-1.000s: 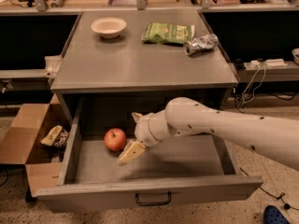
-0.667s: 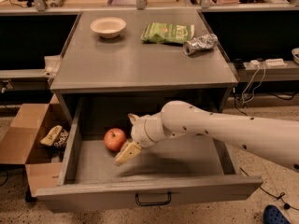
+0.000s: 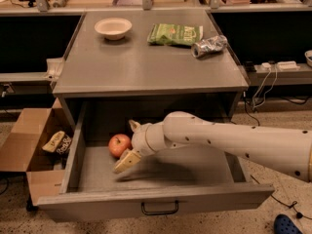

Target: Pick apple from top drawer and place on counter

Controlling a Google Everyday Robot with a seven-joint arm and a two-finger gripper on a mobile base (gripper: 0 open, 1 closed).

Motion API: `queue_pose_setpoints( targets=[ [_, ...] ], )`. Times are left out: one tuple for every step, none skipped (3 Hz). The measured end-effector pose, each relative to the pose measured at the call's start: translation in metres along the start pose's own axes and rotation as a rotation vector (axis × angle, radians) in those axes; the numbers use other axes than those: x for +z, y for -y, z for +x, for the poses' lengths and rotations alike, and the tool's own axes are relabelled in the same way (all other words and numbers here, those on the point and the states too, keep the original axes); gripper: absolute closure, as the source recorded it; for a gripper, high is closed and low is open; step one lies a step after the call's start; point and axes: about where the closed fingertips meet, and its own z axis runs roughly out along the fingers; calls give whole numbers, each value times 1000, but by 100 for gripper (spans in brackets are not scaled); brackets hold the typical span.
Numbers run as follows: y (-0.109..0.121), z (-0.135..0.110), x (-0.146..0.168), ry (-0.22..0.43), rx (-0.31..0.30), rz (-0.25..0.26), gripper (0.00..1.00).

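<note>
Reaching low into the top drawer (image 3: 161, 204), the end effector (image 3: 125, 147) is right at the apple (image 3: 118, 144). Its two fingers (image 3: 126, 161) are spread wide apart, one behind the apple and one in front, so the apple sits between them. It has not got hold of anything yet, as far as I can see. The apple rests on the drawer floor, near the left side and toward the back. This looks like the grabbing step, so the job is only just starting. Next, the fingers need to close gently on the apple and hold it tight without squashing it or making it roll away. Then the arm has to lift it up and out, past the table's front edge, and set it on the table (image 3: 146, 65). Up there are a white bowl (image 3: 113, 28), a green bag (image 3: 174, 34) and a crushed can (image 3: 208, 46), all near the back, so the front part looks like a good spot.
</note>
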Motion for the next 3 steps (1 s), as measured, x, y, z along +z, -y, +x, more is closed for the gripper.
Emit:
queue_pose_setpoints(
  targets=[
    [-1, -6, 7, 16, -4, 1, 27],
    [-1, -6, 7, 16, -4, 1, 49],
    [0, -13, -4, 71, -8, -11, 72]
  ],
)
